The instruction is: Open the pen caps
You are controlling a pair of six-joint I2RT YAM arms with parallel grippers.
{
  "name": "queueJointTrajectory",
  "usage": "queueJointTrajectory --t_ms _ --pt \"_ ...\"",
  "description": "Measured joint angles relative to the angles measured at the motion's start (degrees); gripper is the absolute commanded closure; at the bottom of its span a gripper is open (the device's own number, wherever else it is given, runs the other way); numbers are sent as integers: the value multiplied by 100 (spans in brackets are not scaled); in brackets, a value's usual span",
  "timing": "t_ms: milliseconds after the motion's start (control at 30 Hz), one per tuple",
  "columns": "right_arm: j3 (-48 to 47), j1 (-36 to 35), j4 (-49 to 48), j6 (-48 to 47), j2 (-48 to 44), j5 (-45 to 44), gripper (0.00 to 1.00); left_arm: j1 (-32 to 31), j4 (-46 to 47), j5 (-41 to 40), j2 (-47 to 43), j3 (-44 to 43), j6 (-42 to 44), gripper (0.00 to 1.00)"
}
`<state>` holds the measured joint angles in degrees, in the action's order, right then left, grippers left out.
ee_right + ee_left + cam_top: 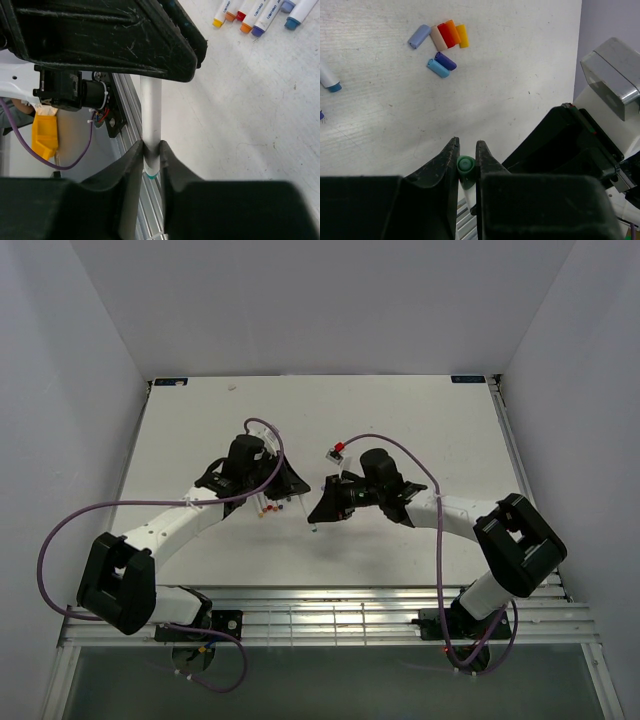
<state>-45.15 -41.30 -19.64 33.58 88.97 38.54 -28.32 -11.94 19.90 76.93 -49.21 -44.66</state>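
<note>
as you check the left gripper (466, 149), you'll see its jaws pinched nearly closed on the green cap (466, 165), right between the fingertips. loose caps (446, 35) lie well ahead, to its left. right gripper (151, 150) is loosened around the white pen barrel (151, 107), which runs ahead from its tips. uncapped pens (260, 12) lie far ahead-right.

Loose caps (442, 45) clustered ahead of left hand (467, 143); open table (520, 75) right of them; right hand (151, 150) crowds near side.
</note>
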Motion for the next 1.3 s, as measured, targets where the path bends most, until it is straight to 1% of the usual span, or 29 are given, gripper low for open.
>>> queueJointTrajectory --t_ms 33,133,200,233,300,367,400,467,533,600,633,667,733,800,833,867,933,967,1000,1100,1200,1300 --pt "-28 0 -9 11 31 24 62 4 2 0 -2 0 0 100" --pt "-208 0 -33 -50 162 87 58 11 -7 7 -20 0 15 100" --pt "-363 0 -33 -83 256 133 58 11 -7 13 -52 2 13 100" --pt "-448 0 -46 -83 313 175 59 11 -4 24 -72 2 11 100" --pt "-586 0 -136 -63 433 262 67 11 -4 46 -109 2 4 100" --pt "-667 2 -304 9 560 352 90 11 0 72 -140 2 -24 100" --pt "-673 4 -348 57 608 372 92 11 -9 92 -160 2 -17 100" --pt "-684 15 -442 151 693 439 92 22 -59 63 -170 2 -17 100" --pt "-723 -35 -278 57 706 299 92 24 -157 11 -149 -20 -7 100" --pt "-984 -229 354 -256 684 -352 92 24 -446 -203 20 -221 133 100" --pt "-1189 -413 758 -433 664 -990 92 42 -595 -350 146 -358 201 100" --pt "-1434 -629 1207 -599 662 -1711 92 68 -737 -487 291 -520 286 100" --pt "-1891 -1143 2092 -874 680 -3467 92 122 -833 -678 520 -817 356 100" --pt "-2385 -1668 2999 -968 811 -5296 92 155 -892 -713 638 -1038 420 100" --pt "-2516 -1845 3322 -1014 885 -5980 92 184 -911 -721 645 -1097 404 100" --pt "-2546 -1969 3560 -1073 927 -6481 92 208 -905 -721 645 -1156 411 100" --pt "-2363 -2033 3799 -1281 911 -6933 92 269 -866 -721 643 -1241 411 100" --pt "-2212 -2002 3757 -1379 863 -6977 92 306 -835 -728 632 -1248 411 100" --pt "-1921 -1904 3657 -1517 750 -6804 92 345 -831 -754 612 -1246 411 100" --pt "-1467 -1475 3445 -1631 531 -5880 92 496 -942 -1054 444 -1202 358 100" --pt "-1471 -953 3110 -1646 619 -4778 92 654 -1054 -1598 -105 -957 323 100" --pt "-1862 -660 2903 -1655 1032 -3967 92 745 -1147 -2031 -990 -575 310 100"
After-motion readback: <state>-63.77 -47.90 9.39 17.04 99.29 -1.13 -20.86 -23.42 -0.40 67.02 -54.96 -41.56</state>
